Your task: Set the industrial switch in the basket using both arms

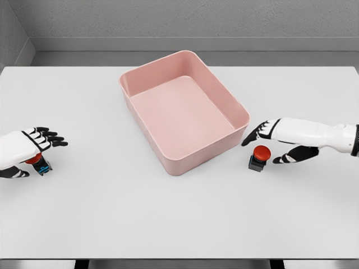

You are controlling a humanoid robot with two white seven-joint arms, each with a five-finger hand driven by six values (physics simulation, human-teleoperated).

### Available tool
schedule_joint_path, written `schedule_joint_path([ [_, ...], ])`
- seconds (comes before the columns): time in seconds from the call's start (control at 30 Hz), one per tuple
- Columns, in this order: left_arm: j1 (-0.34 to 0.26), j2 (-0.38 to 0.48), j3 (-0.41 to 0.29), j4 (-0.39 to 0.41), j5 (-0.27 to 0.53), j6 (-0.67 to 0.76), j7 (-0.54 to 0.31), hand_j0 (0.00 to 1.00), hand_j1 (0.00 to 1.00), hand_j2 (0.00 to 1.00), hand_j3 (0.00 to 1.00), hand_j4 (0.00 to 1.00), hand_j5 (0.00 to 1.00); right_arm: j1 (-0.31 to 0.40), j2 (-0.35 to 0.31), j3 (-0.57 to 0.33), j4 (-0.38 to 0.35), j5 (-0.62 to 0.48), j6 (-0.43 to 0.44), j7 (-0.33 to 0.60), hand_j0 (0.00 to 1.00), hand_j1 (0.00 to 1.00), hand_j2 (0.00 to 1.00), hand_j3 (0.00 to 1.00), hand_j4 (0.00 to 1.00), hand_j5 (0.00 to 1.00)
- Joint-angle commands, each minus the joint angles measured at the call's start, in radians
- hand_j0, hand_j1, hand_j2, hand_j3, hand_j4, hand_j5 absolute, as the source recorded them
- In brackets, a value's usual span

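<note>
A pink rectangular basket [141, 120] sits on the white table, turned at an angle, with nothing inside. One industrial switch [259, 158], a black box with a red button on top, stands just right of the basket's near corner. My right hand [268, 143] hovers over it with fingers spread, thumb to the right of it, not closed on it. A second switch [39, 163], red-topped with a blue-marked base, lies at the far left, partly hidden under my left hand [44, 147], whose fingers stretch out flat above it.
The white table [179, 224] spreads wide in front of the basket. Its near edge runs along the bottom of the view, and a grey wall stands behind the far edge.
</note>
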Motion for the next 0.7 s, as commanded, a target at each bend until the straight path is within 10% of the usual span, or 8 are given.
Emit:
schedule_joint_path([
  [0.0,0.002,-0.007,0.000,0.010,-0.005,0.001,0.002,1.00,1.00,1.00,1.00,1.00,1.00,0.000,0.013,0.001,0.003,0.017,0.002,0.000,0.81,0.81,0.81,0.81,0.81,0.81],
  [0.47,-0.014,-0.008,-0.038,0.022,-0.009,0.001,0.031,1.00,1.00,1.00,1.00,1.00,1.00,0.002,0.025,0.006,0.038,0.046,0.002,0.000,0.82,0.82,0.82,0.82,0.82,0.82],
  [0.67,-0.014,-0.005,-0.040,0.022,-0.009,0.001,0.031,0.58,0.58,0.58,0.58,0.58,0.58,0.002,0.051,0.026,0.056,0.069,0.002,0.000,0.82,0.82,0.82,0.82,0.82,0.82],
])
